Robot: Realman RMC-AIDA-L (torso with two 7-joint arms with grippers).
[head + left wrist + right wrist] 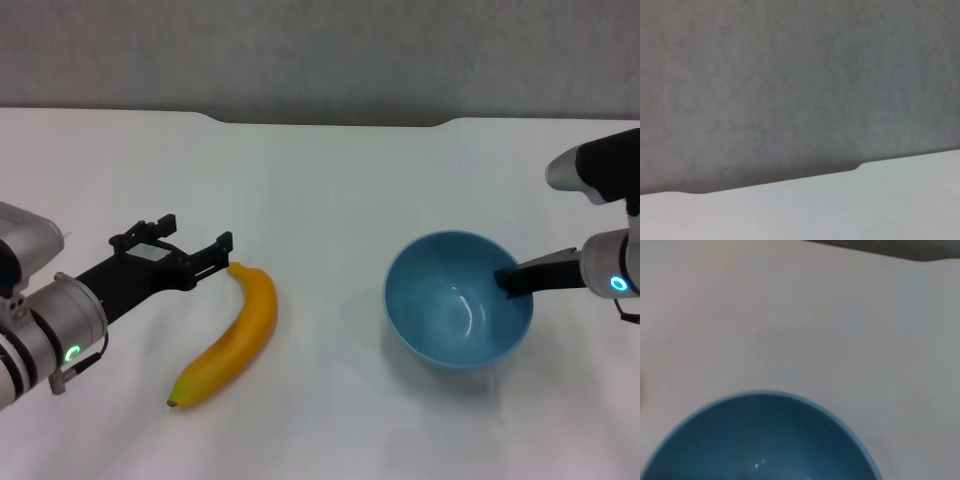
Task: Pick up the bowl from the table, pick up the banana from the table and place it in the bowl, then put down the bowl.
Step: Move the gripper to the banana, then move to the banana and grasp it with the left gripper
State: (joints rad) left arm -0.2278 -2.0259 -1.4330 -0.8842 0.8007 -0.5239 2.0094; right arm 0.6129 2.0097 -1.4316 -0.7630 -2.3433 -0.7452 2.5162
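The yellow-orange banana (235,335) lies on the white table (330,190), left of centre, its upper end pointing toward the back. My left gripper (199,232) hovers open just left of that upper end, one fingertip well above it, nothing between the fingers. The light-blue bowl (450,300) stands right of centre. My right gripper (512,281) reaches in from the right and has a dark finger inside the bowl's right rim; the outer finger is hidden behind the wall. The right wrist view shows the bowl (760,440) from above, with nothing in it.
The table's dark notched back edge (330,123) runs along the rear, with a grey wall (790,75) behind it. The left wrist view shows only that wall and the table's back edge (855,167).
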